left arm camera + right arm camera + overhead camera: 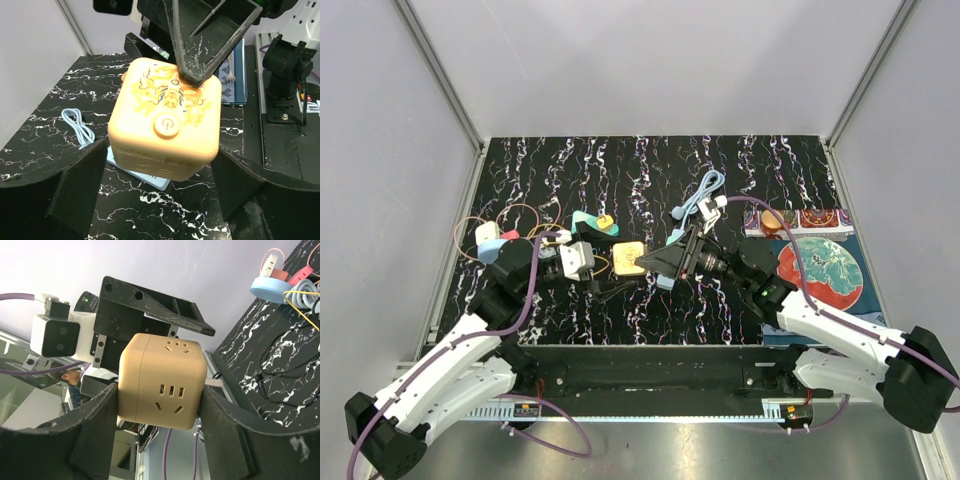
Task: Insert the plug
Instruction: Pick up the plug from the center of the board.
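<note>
The right gripper [159, 405] is closed on a tan plastic socket cube [162, 385], one finger against each side. The left gripper [160, 155] stands wide, its fingers flanking the same cube. Beneath both lies a glossy black tabletop [650, 160] veined with white like marble. The cube is round-edged and equal on all sides, its slotted face towards the right wrist and its button face towards the left. Beyond the right gripper lies a coiled pale-blue cable [703, 192], with plain pale walls [650, 60] farther off.
</note>
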You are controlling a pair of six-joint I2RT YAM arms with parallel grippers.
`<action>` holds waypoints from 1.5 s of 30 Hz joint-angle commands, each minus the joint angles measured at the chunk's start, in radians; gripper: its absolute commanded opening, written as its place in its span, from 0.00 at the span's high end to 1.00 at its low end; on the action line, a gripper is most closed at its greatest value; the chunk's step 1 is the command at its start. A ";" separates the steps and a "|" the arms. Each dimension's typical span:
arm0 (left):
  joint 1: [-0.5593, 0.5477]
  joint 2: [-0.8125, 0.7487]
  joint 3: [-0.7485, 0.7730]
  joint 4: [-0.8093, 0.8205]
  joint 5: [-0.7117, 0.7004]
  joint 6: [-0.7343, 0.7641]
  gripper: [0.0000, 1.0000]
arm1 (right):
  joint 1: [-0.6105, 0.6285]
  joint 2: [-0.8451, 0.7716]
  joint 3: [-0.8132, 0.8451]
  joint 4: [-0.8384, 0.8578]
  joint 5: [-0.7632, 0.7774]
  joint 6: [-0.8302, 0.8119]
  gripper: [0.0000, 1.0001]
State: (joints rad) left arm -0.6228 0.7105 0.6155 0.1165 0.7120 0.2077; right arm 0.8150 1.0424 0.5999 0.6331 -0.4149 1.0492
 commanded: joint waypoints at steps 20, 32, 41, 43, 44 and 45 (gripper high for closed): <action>-0.017 0.047 0.141 -0.174 -0.040 0.081 1.00 | -0.019 -0.125 0.387 -0.862 0.014 -0.648 0.02; -0.018 0.202 0.377 -0.543 0.083 0.283 1.00 | 0.030 0.028 0.731 -1.391 0.119 -1.258 0.00; -0.017 0.296 0.435 -0.609 0.112 0.326 1.00 | 0.182 0.175 0.945 -1.487 0.257 -1.443 0.00; -0.017 0.296 0.429 -0.600 0.101 0.326 1.00 | 0.197 0.202 0.966 -1.489 0.248 -1.463 0.00; -0.017 0.294 0.418 -0.595 0.099 0.328 1.00 | 0.205 0.231 0.972 -1.486 0.245 -1.468 0.00; -0.017 0.288 0.414 -0.586 0.099 0.326 1.00 | 0.211 0.244 0.977 -1.483 0.242 -1.474 0.00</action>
State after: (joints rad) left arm -0.6395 1.0145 0.9981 -0.5240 0.7681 0.5049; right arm 1.0000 1.2201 1.5318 -0.8246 -0.1982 -0.3431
